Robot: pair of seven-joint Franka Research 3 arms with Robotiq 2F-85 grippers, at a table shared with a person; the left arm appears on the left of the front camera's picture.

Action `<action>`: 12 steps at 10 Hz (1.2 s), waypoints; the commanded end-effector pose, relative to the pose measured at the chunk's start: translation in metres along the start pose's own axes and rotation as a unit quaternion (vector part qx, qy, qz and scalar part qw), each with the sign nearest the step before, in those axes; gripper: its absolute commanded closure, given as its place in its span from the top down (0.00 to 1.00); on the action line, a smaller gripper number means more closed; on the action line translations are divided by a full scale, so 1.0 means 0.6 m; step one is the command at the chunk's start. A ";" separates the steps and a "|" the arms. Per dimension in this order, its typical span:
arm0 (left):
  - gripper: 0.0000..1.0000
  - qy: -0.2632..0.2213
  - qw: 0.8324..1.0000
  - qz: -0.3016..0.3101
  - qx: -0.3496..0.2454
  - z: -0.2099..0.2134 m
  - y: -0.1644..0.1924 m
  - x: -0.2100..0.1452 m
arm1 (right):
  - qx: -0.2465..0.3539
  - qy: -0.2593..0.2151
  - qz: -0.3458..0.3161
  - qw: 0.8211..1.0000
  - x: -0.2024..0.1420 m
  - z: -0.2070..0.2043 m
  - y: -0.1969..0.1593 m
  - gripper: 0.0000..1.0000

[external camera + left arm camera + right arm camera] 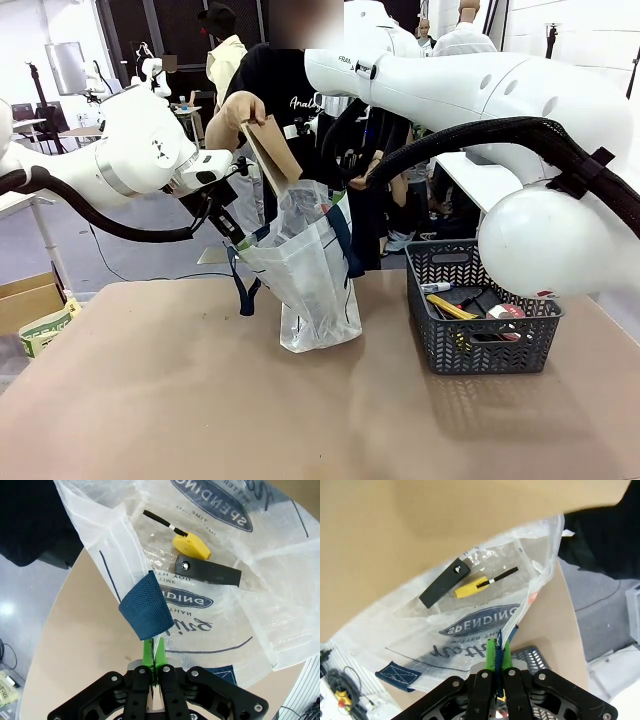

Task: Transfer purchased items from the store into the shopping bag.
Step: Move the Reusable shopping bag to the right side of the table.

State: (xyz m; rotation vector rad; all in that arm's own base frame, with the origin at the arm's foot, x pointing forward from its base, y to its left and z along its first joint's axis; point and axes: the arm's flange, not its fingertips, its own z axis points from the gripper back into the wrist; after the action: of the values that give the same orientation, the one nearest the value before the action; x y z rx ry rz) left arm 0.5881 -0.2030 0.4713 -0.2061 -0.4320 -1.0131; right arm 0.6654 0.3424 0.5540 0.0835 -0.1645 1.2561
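My left claw (152, 649) is clenched on one navy strap (146, 612) of the shopping bag (312, 285). My right claw (496, 655) is clenched on the opposite strap (499, 639). Together they hold the bag upright on the bench (150, 400) with its mouth spread. The person's hand (240, 108) holds a flat brown packet (272, 150), tilted, just above that mouth. A yellow tool (191, 546) and a black strip (210, 571) lie at the bag's bottom. Further goods lie in the grey basket (480, 352) beside the bag. I judge three hazards. If either arm drifts inward, the mouth narrows and the packet's corner can snag the rim. If the packet presses on the thin film, a strap pinched near the pad tips may slip free and the bag may collapse. Any arm motion now risks striking the hand.
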 end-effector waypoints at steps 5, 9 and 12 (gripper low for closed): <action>0.00 0.002 1.000 0.004 0.008 0.001 0.002 0.001 | -0.002 -0.002 0.002 1.000 0.002 0.002 0.001 0.00; 0.00 0.002 1.000 0.004 0.008 0.001 0.002 0.001 | -0.002 -0.002 0.002 1.000 0.002 0.002 0.001 0.00; 0.00 0.002 1.000 0.004 0.008 0.001 0.002 0.001 | -0.002 -0.002 0.002 1.000 0.002 0.002 0.001 0.00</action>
State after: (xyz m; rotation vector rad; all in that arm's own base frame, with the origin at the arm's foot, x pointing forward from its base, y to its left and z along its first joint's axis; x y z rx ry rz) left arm 0.5881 -0.2029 0.4713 -0.2060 -0.4321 -1.0128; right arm 0.6654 0.3424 0.5540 0.0834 -0.1646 1.2561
